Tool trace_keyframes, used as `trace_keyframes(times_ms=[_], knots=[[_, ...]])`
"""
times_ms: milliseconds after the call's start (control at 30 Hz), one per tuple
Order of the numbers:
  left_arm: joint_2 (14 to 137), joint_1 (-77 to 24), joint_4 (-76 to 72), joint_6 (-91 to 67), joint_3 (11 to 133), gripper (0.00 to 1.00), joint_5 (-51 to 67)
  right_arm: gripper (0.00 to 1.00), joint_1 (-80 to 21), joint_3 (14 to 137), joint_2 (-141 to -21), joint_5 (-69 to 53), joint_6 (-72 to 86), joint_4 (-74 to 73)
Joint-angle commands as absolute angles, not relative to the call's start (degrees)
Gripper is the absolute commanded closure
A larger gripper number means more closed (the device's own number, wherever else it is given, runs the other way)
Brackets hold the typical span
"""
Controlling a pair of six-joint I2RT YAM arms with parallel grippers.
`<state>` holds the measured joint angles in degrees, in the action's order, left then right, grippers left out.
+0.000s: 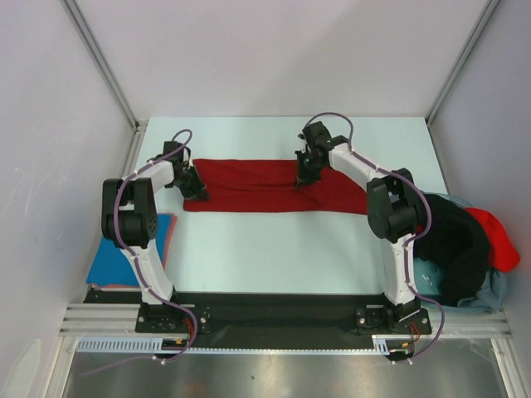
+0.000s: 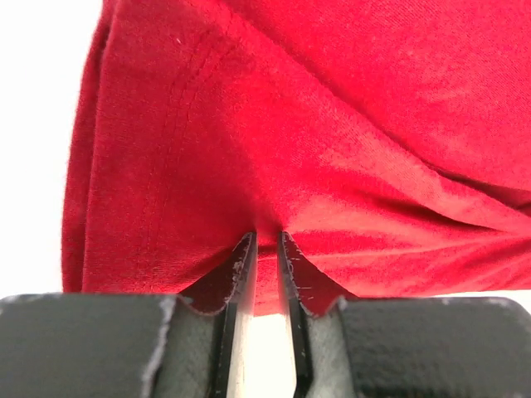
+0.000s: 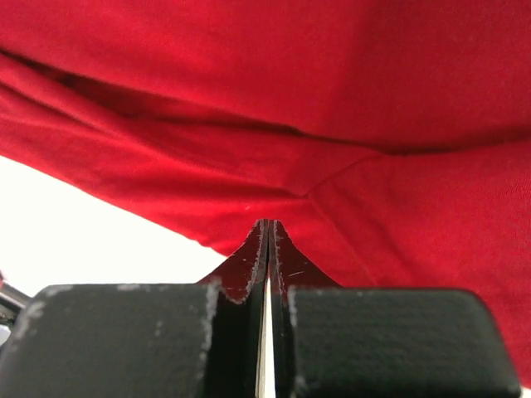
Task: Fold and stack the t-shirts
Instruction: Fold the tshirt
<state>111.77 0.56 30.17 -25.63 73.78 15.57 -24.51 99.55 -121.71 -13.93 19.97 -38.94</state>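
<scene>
Left gripper (image 2: 265, 242): jaws drawn nearly together, nothing pinched, the tips just over the cloth. The cloth is the dark red t-shirt (image 1: 265, 186), below the jaws at its left end near the edge, where curved stitching shows.

Right gripper (image 3: 267, 225): jaws pressed tight, empty, above the same shirt near its near edge, right of centre.

The shirt lies as a long, narrow band across the middle of the table (image 1: 274, 257), creased.

Left arm (image 1: 129, 211): elbow raised over the left side, forearm reaching forward and inward, wrist tipped down onto the cloth. Right arm (image 1: 394, 207): elbow raised likewise, forearm angled forward and left, wrist bent down.

Blue t-shirt (image 1: 124, 261): flat at the near left corner. At the right edge, heaped: black t-shirt (image 1: 452, 240), bright red t-shirt (image 1: 496, 236), pale grey-blue t-shirt (image 1: 491, 292).
</scene>
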Motion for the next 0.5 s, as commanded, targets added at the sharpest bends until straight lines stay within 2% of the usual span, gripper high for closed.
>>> trace_keyframes(times_ms=[0, 467], knots=[[110.4, 1.1, 31.3, -22.7, 71.7, 0.79, 14.4, 1.0, -24.5, 100.8, -123.1, -12.6, 21.0, -36.1], [109.6, 3.9, 32.2, -22.2, 69.8, 0.8, 14.6, 1.0, -26.9, 102.2, -127.4, -9.0, 23.8, -35.8]])
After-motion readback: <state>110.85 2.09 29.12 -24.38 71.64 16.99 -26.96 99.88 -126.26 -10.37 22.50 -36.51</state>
